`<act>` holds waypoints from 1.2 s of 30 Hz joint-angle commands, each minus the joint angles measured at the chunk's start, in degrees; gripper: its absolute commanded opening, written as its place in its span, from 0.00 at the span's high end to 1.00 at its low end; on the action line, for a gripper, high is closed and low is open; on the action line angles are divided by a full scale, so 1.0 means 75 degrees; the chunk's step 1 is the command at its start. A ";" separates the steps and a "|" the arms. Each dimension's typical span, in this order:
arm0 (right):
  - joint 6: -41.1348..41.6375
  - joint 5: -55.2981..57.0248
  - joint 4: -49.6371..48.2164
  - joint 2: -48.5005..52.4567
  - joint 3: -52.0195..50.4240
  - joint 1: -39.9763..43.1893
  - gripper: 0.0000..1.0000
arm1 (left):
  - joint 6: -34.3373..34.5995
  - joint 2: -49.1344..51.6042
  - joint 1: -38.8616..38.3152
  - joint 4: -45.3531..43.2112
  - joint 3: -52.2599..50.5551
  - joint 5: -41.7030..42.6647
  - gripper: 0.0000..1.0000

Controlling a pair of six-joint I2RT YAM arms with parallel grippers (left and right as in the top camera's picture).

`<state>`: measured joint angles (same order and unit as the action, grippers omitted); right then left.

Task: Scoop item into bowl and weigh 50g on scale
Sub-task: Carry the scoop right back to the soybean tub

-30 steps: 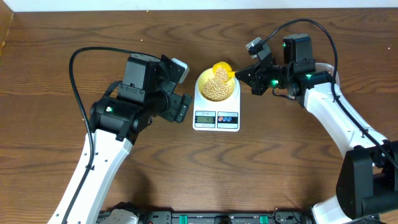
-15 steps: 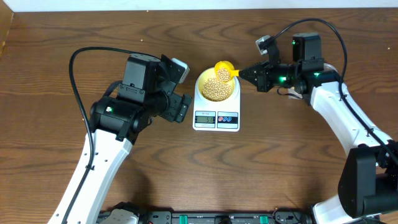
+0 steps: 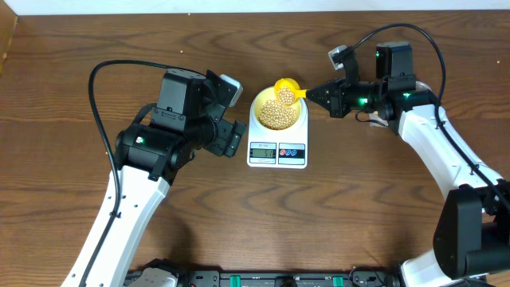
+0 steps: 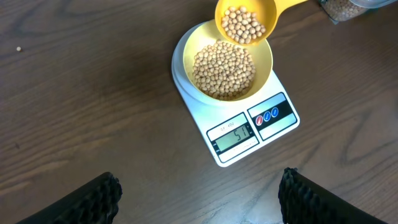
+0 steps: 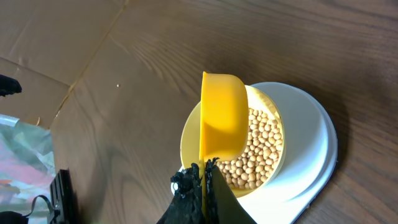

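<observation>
Seeing one bowl [image 4: 186, 53], many beans [image 4: 224, 71], one scale [image 4: 205, 118]; our right claw [image 3: 312, 93] grips one scoop [image 3: 285, 88], left claw [image 4: 199, 186] spread wide.

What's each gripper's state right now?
Left gripper: open, empty.
Right gripper: shut on the yellow scoop by its handle.

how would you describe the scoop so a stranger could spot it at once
Find the white scale mid-table, carrying a pale yellow bowl of beans. Over the bowl's far rim hangs the scoop, gripped by the right end effector. It's deeper orange-yellow, smaller, with a handle.
</observation>
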<state>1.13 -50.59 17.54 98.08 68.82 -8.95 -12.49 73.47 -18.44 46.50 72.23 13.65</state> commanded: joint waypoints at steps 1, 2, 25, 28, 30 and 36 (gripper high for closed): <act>0.0256 -0.0195 -0.0041 0.0073 -0.0035 0.0134 0.99 | -0.0099 0.0020 0.0029 0.0026 -0.0003 0.0096 0.17; 0.0425 -0.0198 -0.0064 0.0073 -0.0035 0.0224 0.99 | -0.0099 0.0020 0.0029 0.0026 -0.0003 0.0096 0.17; 0.1405 -0.1556 0.0154 0.0070 -0.0035 0.3716 0.99 | -0.0102 0.0020 0.0029 0.0026 -0.0003 0.0096 0.17; 0.0979 -0.1443 0.0382 0.0070 -0.0032 0.4022 0.98 | -0.0099 0.0020 0.0029 0.0026 -0.0003 0.0096 0.17; 0.0860 -0.1204 0.0443 0.0064 -0.0035 0.4266 0.99 | -0.0099 0.0020 0.0029 0.0026 -0.0003 0.0096 0.17; -0.0845 0.0414 0.1454 0.0035 -0.0032 0.4418 0.98 | -0.0102 0.0020 0.0029 0.0026 -0.0003 0.0096 0.17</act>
<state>3.70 -54.26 26.33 98.08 68.79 23.99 -12.49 73.47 -18.44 46.50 72.23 13.67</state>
